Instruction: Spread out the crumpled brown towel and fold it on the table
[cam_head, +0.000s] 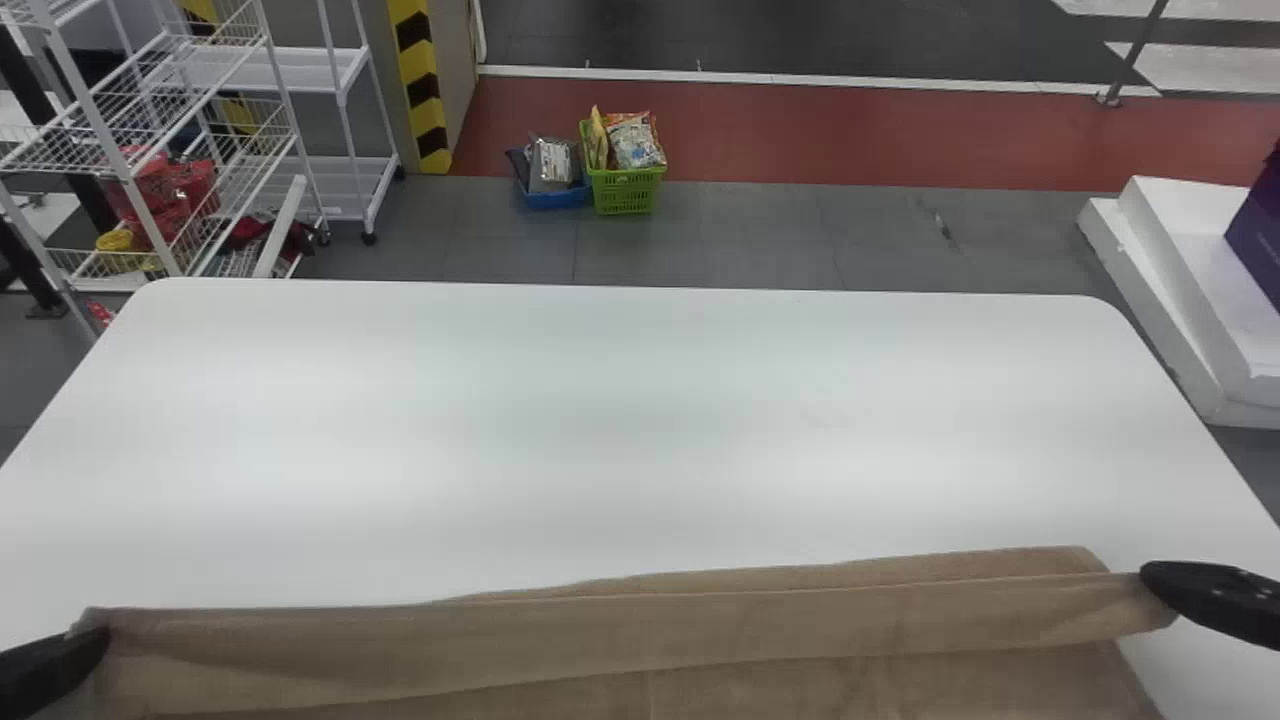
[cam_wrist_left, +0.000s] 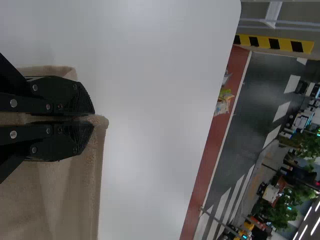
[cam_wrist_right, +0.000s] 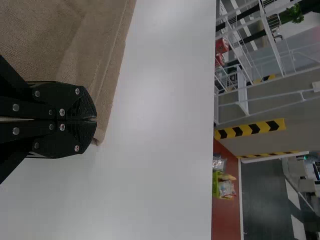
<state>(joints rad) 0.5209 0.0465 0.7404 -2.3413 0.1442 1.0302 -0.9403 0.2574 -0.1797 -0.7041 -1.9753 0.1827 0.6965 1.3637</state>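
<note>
We see the table (cam_head: 640, 420), the brown towel (cam_head: 600, 640) at its near side. Its held edge spans left to right between our left gripper (cam_wrist_left: 93, 120) and right gripper (cam_wrist_right: 95, 120), both closed on fabric, the left nearer.

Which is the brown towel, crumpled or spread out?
Spread out sideways: the towel runs nearly straight, in long layers, between the left pincer and the right pincer.
</note>
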